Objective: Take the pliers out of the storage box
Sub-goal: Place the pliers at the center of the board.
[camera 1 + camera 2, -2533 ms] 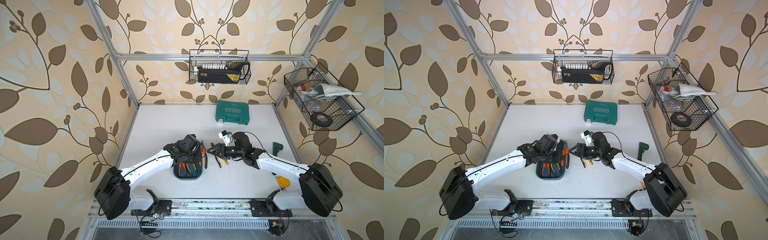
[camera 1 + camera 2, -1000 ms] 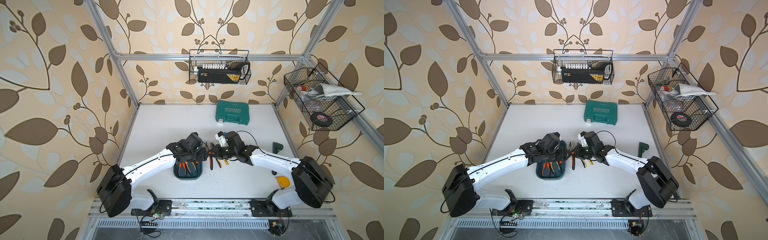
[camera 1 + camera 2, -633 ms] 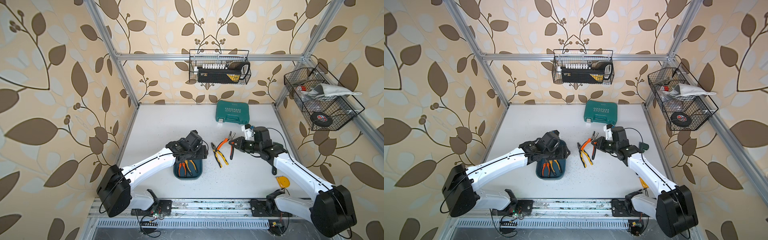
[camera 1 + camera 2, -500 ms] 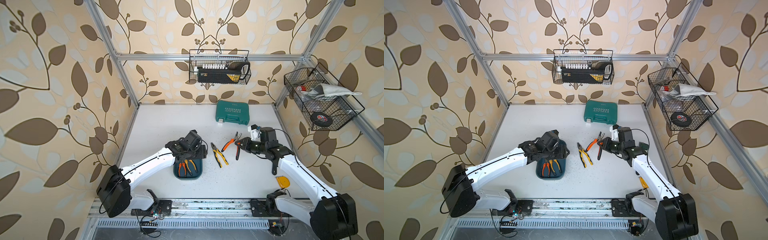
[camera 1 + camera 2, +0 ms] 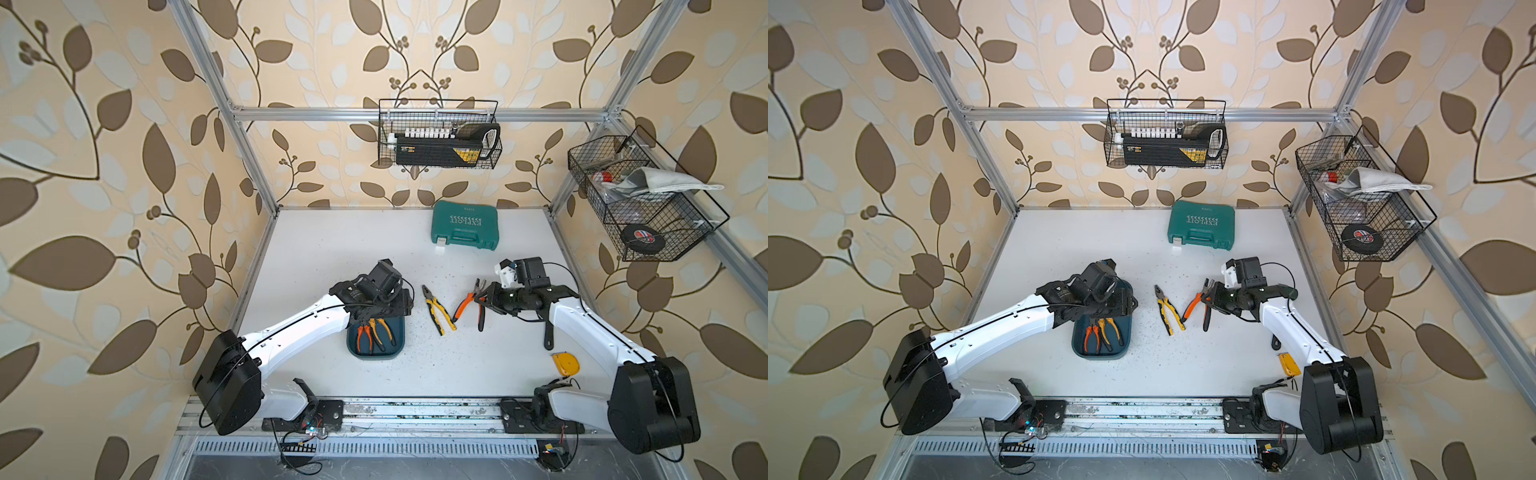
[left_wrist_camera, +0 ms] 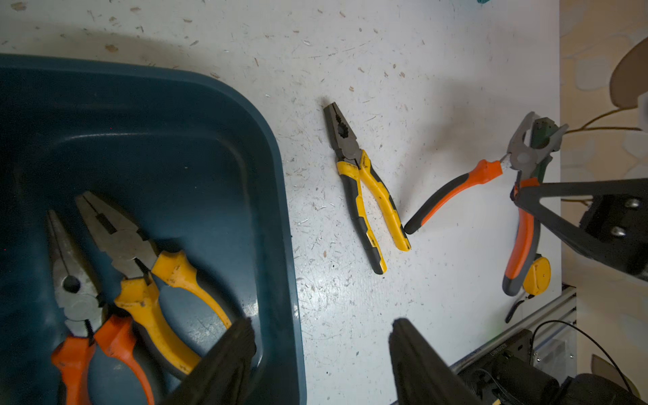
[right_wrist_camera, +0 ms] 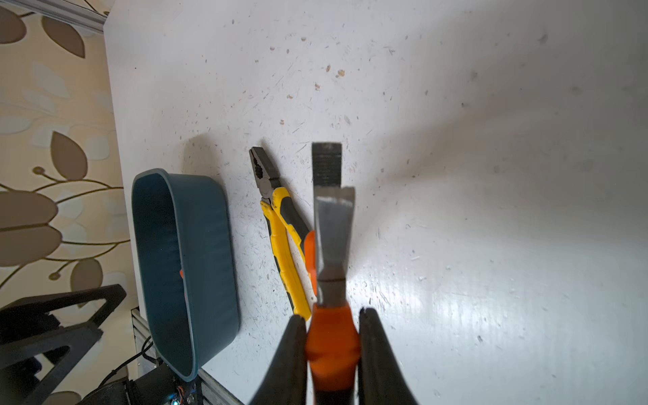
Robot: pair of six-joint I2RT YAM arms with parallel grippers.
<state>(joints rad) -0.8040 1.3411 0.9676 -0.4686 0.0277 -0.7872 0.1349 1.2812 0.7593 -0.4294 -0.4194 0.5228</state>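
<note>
A second ago your right gripper was up against the storage box, meeting the left gripper at its side wall. It has since swung well away from the box, and you now have it pinched on one orange handle of the orange-and-black pliers. Your left gripper has stayed at the box, spread wide and holding nothing, with one finger over the inside and one over the table just outside the wall.

The held pliers have a grey metal head and widely splayed handles. The free handle's tip ends just beside the yellow-and-black pliers, which lie flat on the table between the box and your right gripper. Two more lie inside the box, side by side and touching: long-nosed pliers with orange handles, and yellow-orange pliers. Whether the held pair touches the table, you cannot tell.
</note>
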